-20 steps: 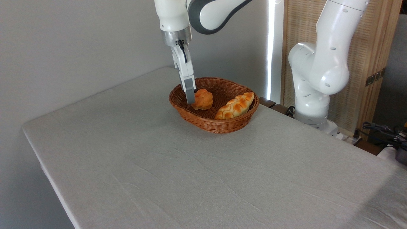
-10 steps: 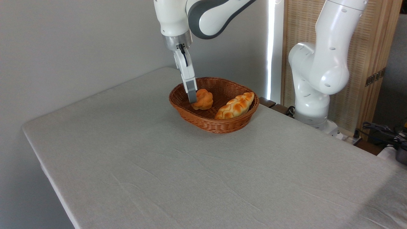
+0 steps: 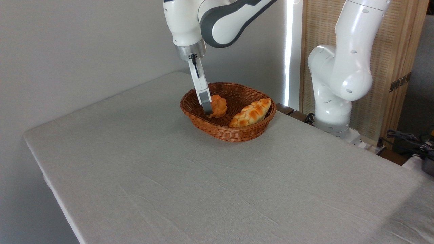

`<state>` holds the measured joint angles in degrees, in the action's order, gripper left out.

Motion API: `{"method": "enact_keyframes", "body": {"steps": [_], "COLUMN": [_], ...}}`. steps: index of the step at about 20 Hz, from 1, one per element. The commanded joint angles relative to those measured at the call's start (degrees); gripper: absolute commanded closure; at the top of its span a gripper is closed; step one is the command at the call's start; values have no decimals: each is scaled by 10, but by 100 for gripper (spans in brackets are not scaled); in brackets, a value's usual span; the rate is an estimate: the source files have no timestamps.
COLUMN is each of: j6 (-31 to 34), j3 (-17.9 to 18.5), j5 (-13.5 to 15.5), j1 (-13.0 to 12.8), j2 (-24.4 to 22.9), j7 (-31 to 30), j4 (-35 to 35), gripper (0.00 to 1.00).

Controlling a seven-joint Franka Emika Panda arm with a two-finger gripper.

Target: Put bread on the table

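Note:
The bread point(image 3: 219, 105), a small round golden-orange bun, rests in the left half of the brown wicker basket point(image 3: 234, 133) at the far side of the table point(image 3: 190, 183). My gripper point(image 3: 209, 111) reaches down into the basket from above, seen edge-on. Its near finger point(image 3: 205, 103) stands in front of the bun's left side, with the tip low beside the bun. The bun hides the far finger. The jaws stand open around the bun, which still sits on the basket floor.
A longer braided loaf point(image 3: 251, 113) lies in the basket's right half, close to the bun. The robot's white base point(image 3: 334, 101) stands behind the table's far right edge. A wall runs along the left and back.
The gripper has shifted slightly right and come lower, so its near finger now overlaps the bun's left side. The bun and the loaf stay in place.

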<state>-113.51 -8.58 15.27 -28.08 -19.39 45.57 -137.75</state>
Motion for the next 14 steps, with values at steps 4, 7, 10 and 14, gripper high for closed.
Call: {"method": "enact_keyframes", "body": {"steps": [4,7,10,14], "j6": [-16,-16,-15,-11], "j3": [1,1,1,1], "j5": [5,6,6,6], "j1": [0,0,0,0], "j2": [10,11,10,10], "j7": [15,14,14,14], "j4": [-23,-23,-23,-23], "gripper": [16,56,70,71]}}
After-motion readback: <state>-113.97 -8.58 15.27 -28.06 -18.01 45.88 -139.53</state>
